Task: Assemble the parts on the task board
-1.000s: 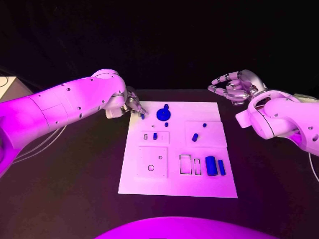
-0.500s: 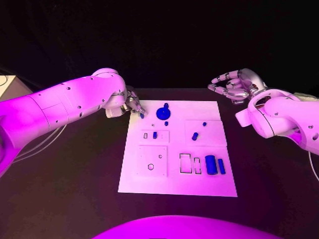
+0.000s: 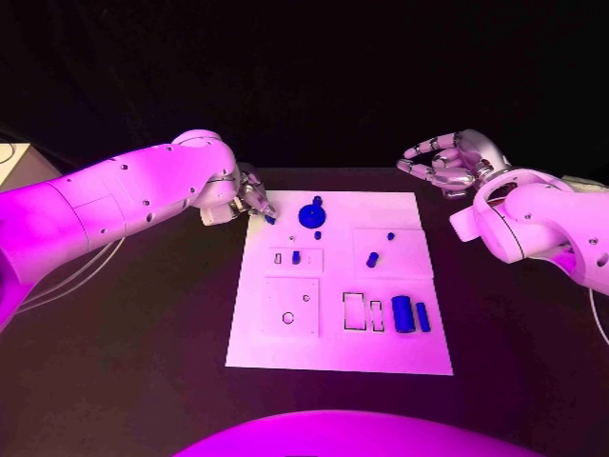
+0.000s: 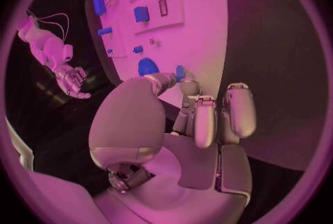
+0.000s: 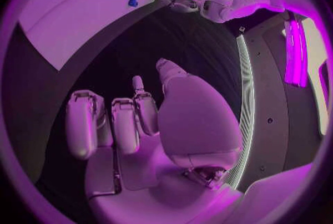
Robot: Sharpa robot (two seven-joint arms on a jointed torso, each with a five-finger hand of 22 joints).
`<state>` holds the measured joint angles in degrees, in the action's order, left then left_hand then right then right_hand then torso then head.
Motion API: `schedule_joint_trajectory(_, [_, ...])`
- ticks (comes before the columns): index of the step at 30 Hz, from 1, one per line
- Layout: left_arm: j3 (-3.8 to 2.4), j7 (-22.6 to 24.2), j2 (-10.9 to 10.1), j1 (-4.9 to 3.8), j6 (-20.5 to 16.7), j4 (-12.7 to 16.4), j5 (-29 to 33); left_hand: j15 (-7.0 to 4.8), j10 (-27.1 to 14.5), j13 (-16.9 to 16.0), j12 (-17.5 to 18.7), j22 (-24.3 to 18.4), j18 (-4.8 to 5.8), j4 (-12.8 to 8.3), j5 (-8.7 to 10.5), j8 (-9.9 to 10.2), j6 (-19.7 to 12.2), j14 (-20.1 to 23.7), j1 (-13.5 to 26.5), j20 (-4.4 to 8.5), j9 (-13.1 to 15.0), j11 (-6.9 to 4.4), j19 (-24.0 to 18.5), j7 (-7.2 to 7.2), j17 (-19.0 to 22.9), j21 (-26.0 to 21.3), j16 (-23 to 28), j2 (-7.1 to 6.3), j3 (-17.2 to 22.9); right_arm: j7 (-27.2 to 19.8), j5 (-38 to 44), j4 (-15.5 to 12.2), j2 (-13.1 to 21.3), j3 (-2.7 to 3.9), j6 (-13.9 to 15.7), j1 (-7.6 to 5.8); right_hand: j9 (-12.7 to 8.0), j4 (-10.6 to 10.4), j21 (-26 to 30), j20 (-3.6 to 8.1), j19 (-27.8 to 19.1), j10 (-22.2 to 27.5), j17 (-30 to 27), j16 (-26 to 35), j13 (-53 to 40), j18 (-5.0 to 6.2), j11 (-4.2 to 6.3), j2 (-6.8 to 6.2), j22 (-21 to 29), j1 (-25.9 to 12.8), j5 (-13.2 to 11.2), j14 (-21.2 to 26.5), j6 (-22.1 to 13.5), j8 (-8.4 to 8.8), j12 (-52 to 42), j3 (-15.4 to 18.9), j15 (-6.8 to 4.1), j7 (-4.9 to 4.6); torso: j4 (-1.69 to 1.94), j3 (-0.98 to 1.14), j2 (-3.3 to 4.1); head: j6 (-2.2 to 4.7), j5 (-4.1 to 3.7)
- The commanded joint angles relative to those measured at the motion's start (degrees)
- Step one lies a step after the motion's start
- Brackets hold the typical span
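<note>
The white task board [image 3: 339,286] lies in the middle of the black table. My left hand [image 3: 254,202] hovers at its far left corner and pinches a small blue piece [image 3: 269,220] between thumb and a finger, as the left wrist view shows it [image 4: 180,72]. A round blue part [image 3: 311,217] stands close by on the board. Small blue pegs [image 3: 297,257] [image 3: 372,260] sit mid-board, and two longer blue cylinders [image 3: 402,314] lie near the right edge. My right hand [image 3: 449,164] floats beyond the far right corner, fingers loosely curved and apart, holding nothing.
Rectangular recesses [image 3: 353,312] and a round hole [image 3: 288,320] mark the board's near half. Black tabletop [image 3: 140,314] surrounds the board on both sides. A pale box corner [image 3: 3,167] shows at the far left edge.
My left hand with the small blue piece has edged very slightly toward the far side. The right hand and the parts on the board have stayed put.
</note>
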<state>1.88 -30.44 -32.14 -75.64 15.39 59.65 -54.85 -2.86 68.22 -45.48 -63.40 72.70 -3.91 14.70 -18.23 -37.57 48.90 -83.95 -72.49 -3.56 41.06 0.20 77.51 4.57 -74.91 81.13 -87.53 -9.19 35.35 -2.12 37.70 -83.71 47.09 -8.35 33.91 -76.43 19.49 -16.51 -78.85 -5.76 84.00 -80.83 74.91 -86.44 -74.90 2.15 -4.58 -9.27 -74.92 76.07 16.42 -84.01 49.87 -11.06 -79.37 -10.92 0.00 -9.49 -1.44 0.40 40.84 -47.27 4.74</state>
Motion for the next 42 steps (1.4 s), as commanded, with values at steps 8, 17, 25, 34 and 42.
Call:
schedule_joint_trajectory(8, [-0.01, 1.13, -3.35, -0.01, -3.56, 5.86, 5.08, -0.50, 1.68, -1.04, -1.13, 1.11, -0.05, -10.66, -0.40, -1.16, 0.11, -5.12, 2.82, 0.57, 5.79, -0.30, 1.00, -0.31, -12.41, 0.80, -0.96, -0.89, 12.02, -0.41, 0.12, 0.17, 0.01, 0.00, -0.87, 0.03, 0.00, -0.07, 0.35, -0.20, 1.20, 0.28, 6.10, 0.20, -5.77, 0.56, 0.05, 0.09, -7.73, -0.62, 0.36, -3.66, -0.35, -0.40, 0.30, -0.36, 0.12, 0.07, 0.24, -0.01, -0.36, 0.19, 0.29])
schedule_joint_trajectory(17, [0.43, 1.05, -7.13, 0.10, -8.01, 13.33, 5.09, -0.88, 3.09, -2.14, -2.02, 2.32, 0.22, -12.26, -0.79, -1.80, 0.81, -5.37, 4.93, 0.89, 6.16, -0.71, 1.95, -0.70, -13.01, 1.45, -1.31, -1.78, 14.50, -0.46, -0.06, 0.35, 0.12, -0.01, -0.93, 0.06, 0.00, -0.07, 0.35, -0.20, 1.20, 0.28, 6.10, 0.20, -5.77, 0.56, 0.05, 0.09, -7.73, -0.62, 0.36, -3.66, -0.35, -0.40, 0.30, -0.36, 0.12, 0.07, 0.57, -0.02, -0.92, -0.31, 0.57])
schedule_joint_trajectory(25, [1.73, 0.53, -9.75, 0.47, -13.52, 19.13, 2.32, -1.10, 3.92, -2.84, -2.52, 3.07, 0.40, -12.71, -0.85, -2.14, 1.32, -5.36, 5.95, 1.06, 6.29, -0.96, 2.55, -0.96, -12.91, 1.86, -1.25, -1.95, 15.60, -0.50, -0.11, 0.50, 0.24, -0.06, -0.96, 0.16, 0.01, -0.09, 0.57, -0.19, 1.12, 0.37, 5.98, 0.27, -5.64, 0.60, 0.06, 0.12, -7.60, -0.79, 0.39, -3.63, -0.35, -0.43, 0.42, -0.38, 0.11, 0.08, 0.87, 0.01, -1.33, -0.84, 0.68])
schedule_joint_trajectory(34, [2.90, -0.87, -11.22, 1.66, -17.08, 23.39, -2.12, -1.39, 4.69, -3.33, -2.76, 3.75, 0.56, -13.31, -0.78, -2.55, 1.97, -5.36, 7.87, 1.32, 6.42, -1.27, 3.10, -1.32, -12.87, 2.22, -1.22, -2.19, 17.31, -0.45, -0.12, 0.65, 0.18, -0.11, -1.07, 0.29, 0.01, -0.09, 0.57, -0.19, 1.12, 0.37, 5.98, 0.27, -5.64, 0.60, 0.06, 0.12, -7.60, -0.79, 0.39, -3.63, -0.35, -0.43, 0.42, -0.38, 0.11, 0.08, 0.98, 0.08, -1.42, -1.33, 0.85])
schedule_joint_trajectory(42, [3.40, -1.44, -11.33, 2.78, -17.08, 24.74, -4.14, -1.60, 5.58, -4.39, -3.45, 4.38, 0.71, -13.49, -0.72, -3.13, 2.51, -5.50, 9.19, 1.49, 6.68, -1.55, 3.57, -1.66, -13.25, 2.55, -1.44, -2.19, 18.05, -0.42, -0.22, 0.74, 0.07, -0.14, -1.17, 0.39, 0.02, -0.07, 0.63, -0.19, 1.10, 0.38, 6.02, 0.26, -5.61, 0.61, 0.07, 0.13, -7.56, -0.85, 0.41, -3.64, -0.35, -0.46, 0.44, -0.40, 0.10, 0.09, 0.88, 0.02, -1.31, -1.48, 0.90])
